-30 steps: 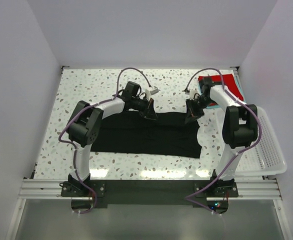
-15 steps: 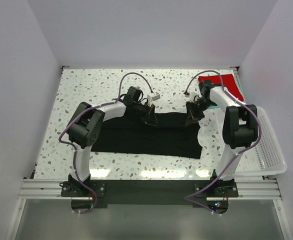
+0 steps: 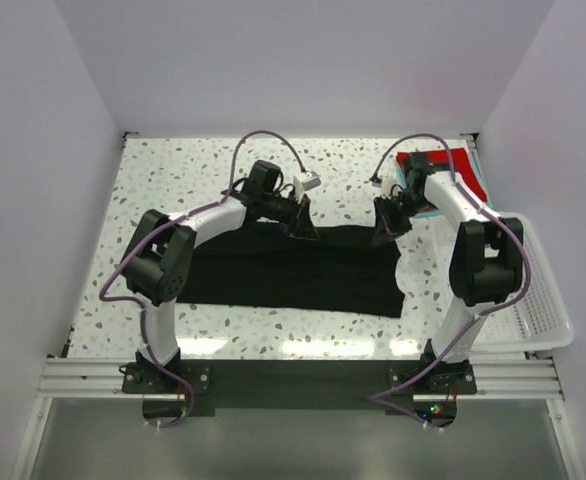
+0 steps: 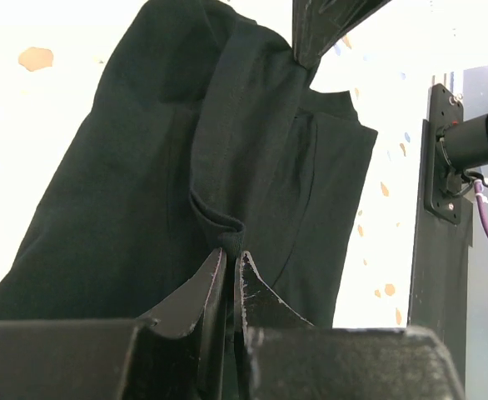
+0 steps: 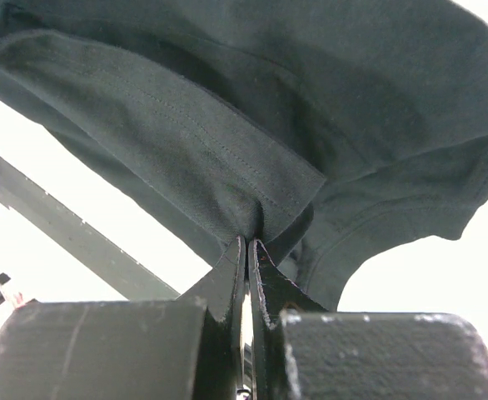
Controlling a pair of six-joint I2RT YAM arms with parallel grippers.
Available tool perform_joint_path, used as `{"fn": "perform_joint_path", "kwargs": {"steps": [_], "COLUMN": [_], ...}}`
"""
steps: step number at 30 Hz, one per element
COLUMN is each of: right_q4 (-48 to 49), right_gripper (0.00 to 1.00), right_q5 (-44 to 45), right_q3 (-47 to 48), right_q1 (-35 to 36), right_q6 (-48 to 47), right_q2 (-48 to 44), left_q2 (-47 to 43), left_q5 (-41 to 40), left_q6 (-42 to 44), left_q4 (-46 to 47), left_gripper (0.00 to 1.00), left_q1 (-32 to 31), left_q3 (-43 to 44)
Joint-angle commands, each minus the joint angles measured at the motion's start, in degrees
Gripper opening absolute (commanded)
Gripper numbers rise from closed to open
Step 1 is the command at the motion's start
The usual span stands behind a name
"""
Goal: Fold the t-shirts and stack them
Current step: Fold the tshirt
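Note:
The black t-shirt (image 3: 293, 272) lies spread across the middle of the table, its far edge pinched up at two points. My left gripper (image 3: 303, 232) is shut on a bunched fold of that edge, seen close in the left wrist view (image 4: 234, 248). My right gripper (image 3: 384, 233) is shut on the edge's right part, where the hem (image 5: 227, 158) drapes over the fingertips (image 5: 250, 242). The red t-shirt (image 3: 451, 165) lies folded at the far right corner, with a teal t-shirt's edge (image 3: 482, 184) showing under it.
A white mesh basket (image 3: 538, 300) hangs over the table's right edge beside the right arm. White walls close in the table on three sides. The black base rail (image 3: 293, 378) runs along the near edge.
Both grippers, still shut on the black shirt's far edge, rose a little. The left arm's elbow swung left.

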Motion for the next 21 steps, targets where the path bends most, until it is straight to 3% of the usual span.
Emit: {"fn": "perform_joint_path", "kwargs": {"steps": [1,14,21], "right_q4": [-1.2,1.5,0.5], "right_gripper": [0.00,0.00,0.01], "right_q5": [0.0,0.8,0.4], "right_q3": [-1.7,-6.6,-8.8], "right_q1": [-0.1,0.5,0.8], "right_q6": [-0.7,-1.4,-6.0], "right_q2": [-3.3,-2.0,-1.1], "left_q2": [-1.7,-0.1,0.2], "left_q5": [2.1,1.9,-1.0], "left_q6": [3.1,5.5,15.4], "left_q4": [-0.3,0.3,-3.7], "left_gripper": [0.00,0.00,0.09], "left_q1": [-0.1,-0.8,-2.6], "left_q3": [-0.5,-4.4,-5.8]}}
